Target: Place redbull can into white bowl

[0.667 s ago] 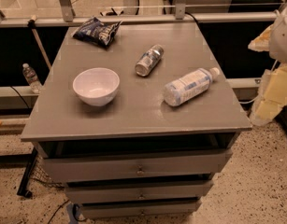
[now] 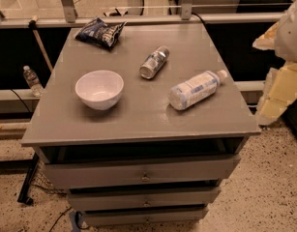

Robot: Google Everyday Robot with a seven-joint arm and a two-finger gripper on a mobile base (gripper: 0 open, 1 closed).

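Note:
The redbull can (image 2: pixel 154 62) lies on its side near the middle of the grey table top (image 2: pixel 138 115), with its shiny silver end toward the front. The white bowl (image 2: pixel 99 88) stands upright and empty to the can's front left, a short gap away. My gripper (image 2: pixel 277 96) shows as cream-coloured parts at the right edge of the view. It is off the table's right side, well away from the can and bowl, and holds nothing that I can see.
A clear plastic bottle (image 2: pixel 194 89) with a white label lies on its side to the front right of the can. A dark blue snack bag (image 2: pixel 100 32) lies at the back left. The table has drawers (image 2: pixel 143 173) below. A small bottle (image 2: pixel 32 81) stands on a ledge at the left.

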